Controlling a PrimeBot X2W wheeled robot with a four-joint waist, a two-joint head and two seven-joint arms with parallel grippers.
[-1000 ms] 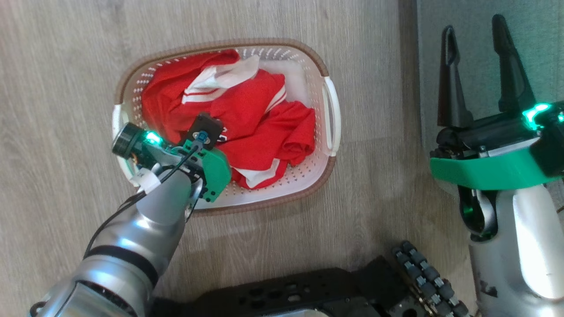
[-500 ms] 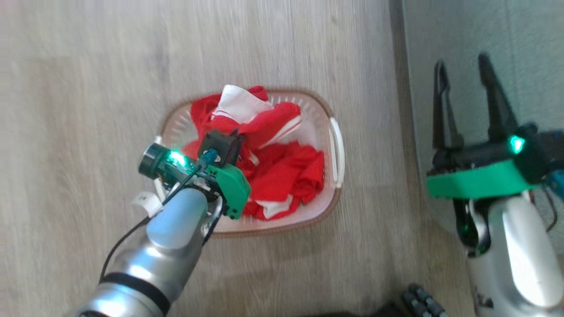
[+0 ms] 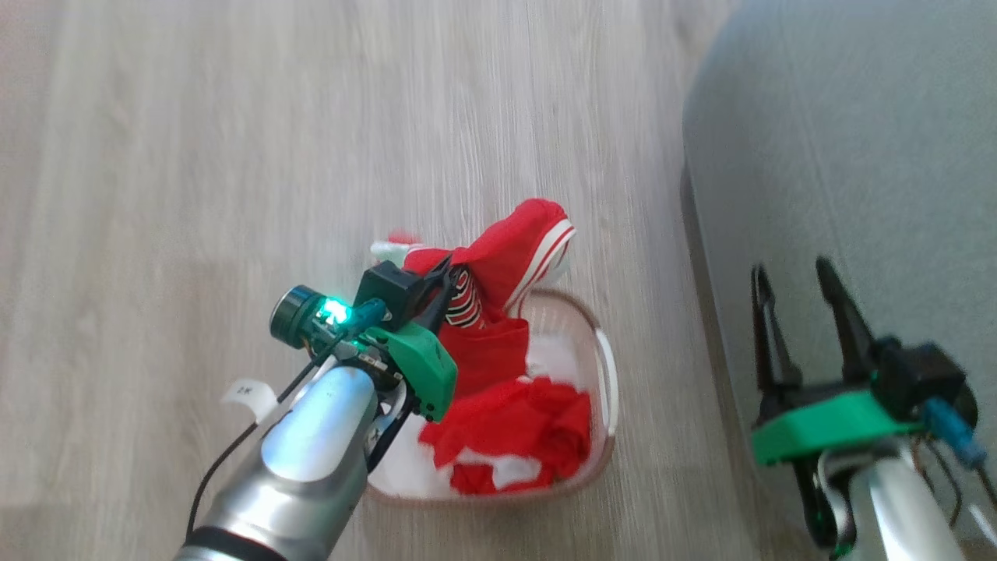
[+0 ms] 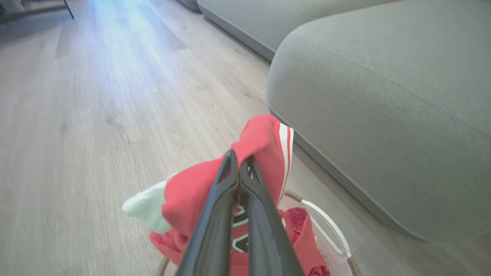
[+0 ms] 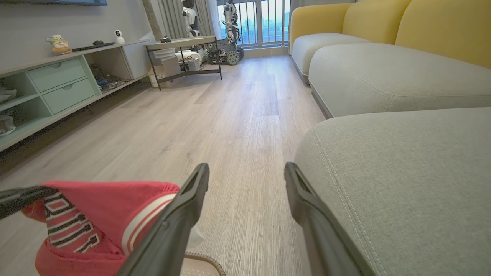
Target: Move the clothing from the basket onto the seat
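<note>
The left hand [image 3: 445, 273] is clenched on a bright red garment [image 3: 518, 238] of thin shiny fabric with white stripe trim. Its 2 long dark fingers [image 4: 215, 214] are pressed together, with the cloth pinched near their tips. The garment is held up above the small cream-white perforated plastic basket [image 3: 608, 389] with a brown woven-look rim, and it drapes over both sides of the fingers. A black-and-white striped emblem [image 3: 466, 300] shows on the fold beneath the hand, and a pale patch of fabric sticks out to the left. The lower part of the garment reaches down into the basket, where more crumpled red clothing [image 3: 514, 425] with white trim lies in the near right part.

The basket stands on the pale wood-grain floor [image 3: 234, 156], just left of the large grey-green fabric seat [image 3: 841, 140], which has a rounded edge and a stitched seam.

The right hand [image 3: 790, 273] is released, with its 2 fingers spread wide and nothing between them. It hovers over the near left edge of the seat, well to the right of the raised garment. In the right wrist view the garment sits left of that hand's fingers, apart from them.
</note>
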